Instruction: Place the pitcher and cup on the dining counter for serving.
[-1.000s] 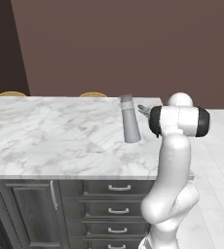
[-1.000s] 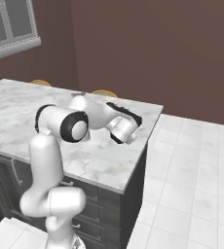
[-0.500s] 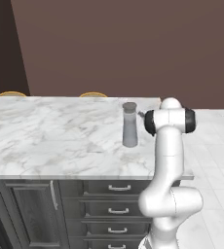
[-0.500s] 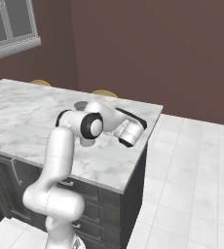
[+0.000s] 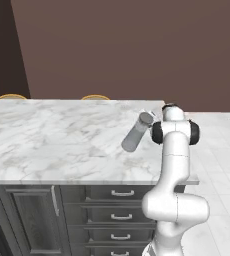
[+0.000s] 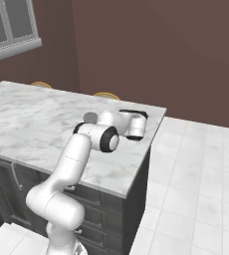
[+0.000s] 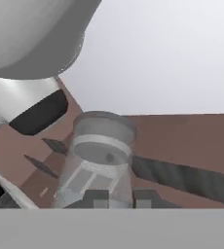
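The pitcher (image 5: pixel 136 132), a slim grey cylinder with a wider cap, leans steeply over the dining counter (image 5: pixel 47 135), its cap toward my arm and its lower end at the marble. In the hand view the pitcher (image 7: pixel 100 155) rises right in front of my gripper (image 7: pixel 120 197), whose two dark fingertips (image 7: pixel 97 197) stand close against its lower body, shut on it. From the right base view only the pitcher's cap (image 6: pixel 90 117) peeks out behind my arm above the dining counter (image 6: pixel 27 119). The cup is out of view.
The pitcher is near the counter's right end, where the slab stops over pale tiled floor (image 5: pixel 217 150). Yellow-rimmed stools (image 5: pixel 95 97) (image 6: pixel 106 94) stand along the far edge. Dark drawers (image 5: pixel 122 192) face the base. A brown wall runs behind.
The pitcher has gone from nearly upright to steeply tilted, its cap now toward my arm. My arm has leaned further out over the counter.
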Motion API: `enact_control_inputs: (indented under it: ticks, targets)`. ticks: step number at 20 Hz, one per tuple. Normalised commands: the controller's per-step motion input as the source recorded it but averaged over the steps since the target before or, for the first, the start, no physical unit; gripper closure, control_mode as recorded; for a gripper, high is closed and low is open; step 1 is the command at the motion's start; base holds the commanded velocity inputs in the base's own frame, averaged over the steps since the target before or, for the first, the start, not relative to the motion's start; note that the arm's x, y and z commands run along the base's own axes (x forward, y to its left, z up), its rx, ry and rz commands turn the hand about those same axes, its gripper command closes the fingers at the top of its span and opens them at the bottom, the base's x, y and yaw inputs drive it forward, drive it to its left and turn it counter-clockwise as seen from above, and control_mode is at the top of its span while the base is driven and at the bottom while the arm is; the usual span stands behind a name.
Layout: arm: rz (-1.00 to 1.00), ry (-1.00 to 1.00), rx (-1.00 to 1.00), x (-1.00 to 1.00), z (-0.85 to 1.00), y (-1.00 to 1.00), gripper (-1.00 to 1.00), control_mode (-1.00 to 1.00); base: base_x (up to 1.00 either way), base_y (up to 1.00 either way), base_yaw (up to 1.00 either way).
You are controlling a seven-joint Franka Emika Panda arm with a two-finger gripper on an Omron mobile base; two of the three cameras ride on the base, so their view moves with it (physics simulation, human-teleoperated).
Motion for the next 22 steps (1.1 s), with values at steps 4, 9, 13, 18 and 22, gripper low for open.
enact_control_inputs:
  ticks: [4,9,13,18,22]
  targets:
    - [0.03,-0.06,0.09,0.01,-0.06,0.00,1.00,-1.00,0.00,0.00,0.00]
    - [0.00,0.11,0.00,0.19,0.00,0.03,1.00,-1.00,0.00,0.00,0.00]
    - [-0.01,0.09,0.00,0.11,0.00,0.12,1.00,-1.00,0.00,0.00,0.00]
    - [-0.25,0.06,-0.14,0.00,0.00,0.38,1.00,-1.00,0.00,0.00,0.00]
    - [-0.25,0.01,-0.19,0.00,0.00,0.28,1.00,-1.00,0.00,0.00,0.00]
